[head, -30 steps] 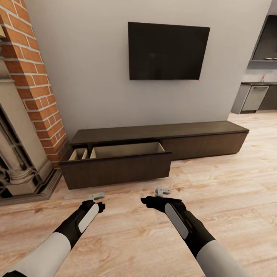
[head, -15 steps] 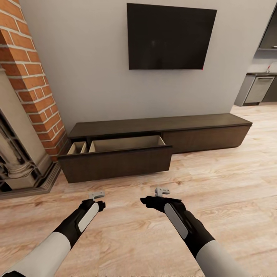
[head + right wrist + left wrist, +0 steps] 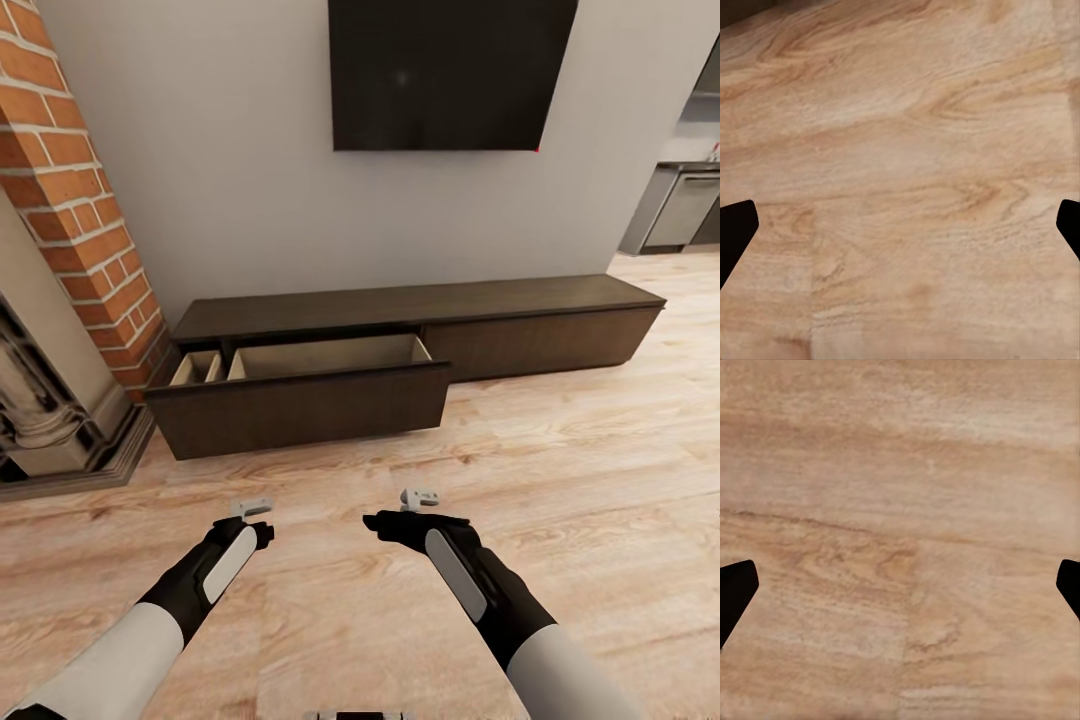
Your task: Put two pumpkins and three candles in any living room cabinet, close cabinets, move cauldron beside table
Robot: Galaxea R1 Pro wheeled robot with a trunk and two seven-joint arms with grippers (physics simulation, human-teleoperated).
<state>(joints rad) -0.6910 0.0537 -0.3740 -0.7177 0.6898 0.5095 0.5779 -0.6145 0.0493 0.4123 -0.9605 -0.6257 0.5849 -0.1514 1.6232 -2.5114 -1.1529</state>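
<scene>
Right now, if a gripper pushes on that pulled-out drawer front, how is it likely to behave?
The open drawer of the cabinet would probably slide straight back rather than tip. Its wide flat front has no handle, so an off-centre push might skew it. It looks empty, so likely light.

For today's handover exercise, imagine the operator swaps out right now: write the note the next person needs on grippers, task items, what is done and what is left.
Left gripper: open, holding nothing, over bare wooden floor.
Right gripper: open, holding nothing, over the same floor.
Cabinet: ahead, against the wall under the TV. Its left drawer is pulled open; what shows of its pale interior looks empty.
Pumpkins, candles, cauldron: not located from here.
Done: drawer open.
Left: find and load pumpkins and candles, close the cabinet, set the cauldron by a table.
</scene>
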